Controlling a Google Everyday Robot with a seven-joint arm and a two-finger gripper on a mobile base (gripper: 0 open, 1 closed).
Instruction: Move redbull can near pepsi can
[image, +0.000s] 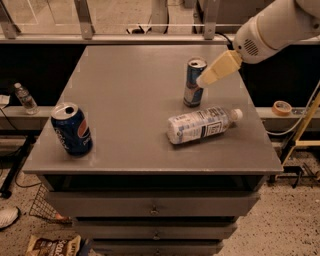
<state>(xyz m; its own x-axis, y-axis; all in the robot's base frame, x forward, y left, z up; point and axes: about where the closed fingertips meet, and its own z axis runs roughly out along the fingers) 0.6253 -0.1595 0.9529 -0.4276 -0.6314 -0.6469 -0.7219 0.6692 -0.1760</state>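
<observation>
The redbull can (193, 83), slim and blue-and-silver, stands upright right of the middle of the grey table (130, 100). The pepsi can (72, 129), wider and dark blue with a round logo, stands near the table's front left corner. My gripper (206, 80) comes in from the upper right on a white arm; its cream tip is right beside the redbull can's upper right side.
A clear plastic water bottle (202, 124) with a white label lies on its side in front of the redbull can. A small bottle (25, 98) stands on a ledge at left. A tape roll (282, 107) lies on the ledge at right. Drawers are below the tabletop.
</observation>
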